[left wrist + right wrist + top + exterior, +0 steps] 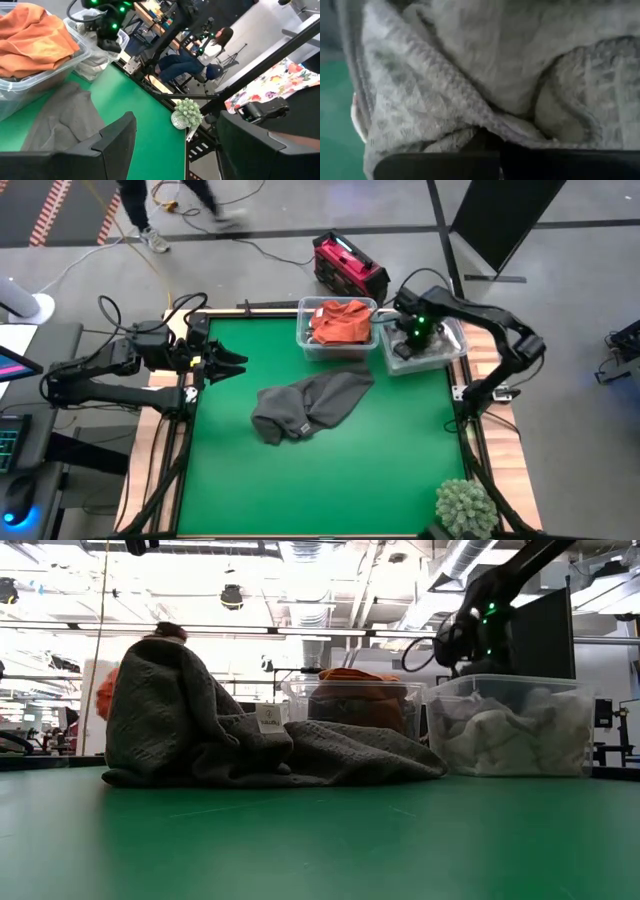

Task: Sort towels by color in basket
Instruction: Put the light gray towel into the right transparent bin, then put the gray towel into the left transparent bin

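Note:
A dark grey towel [310,405] lies crumpled in a heap on the green table [330,480], also in the low view [230,730]. At the far edge stand two clear bins. The left bin [304,340] holds a rust-orange towel [338,322]. The right bin [456,350] holds light grey and white towels [470,75]. My right gripper [413,338] is shut and points down over the right bin, its fingertips [445,165] close to the cloth. My left gripper [235,365] hangs open over the table's left edge, nothing between its fingers [115,145]. My right gripper comes at the light grey towels in the right bin from above, pointing down, with its fingers shut. A fold of cloth [485,127] lies right at the fingertips. Whether they touch it I cannot tell.
A green spiky plant ball [466,507] sits at the table's near right corner. A red case [348,265] lies on the floor beyond the bins. A person [200,55] sits beyond the right edge. Bare green surface lies in front of the dark grey towel.

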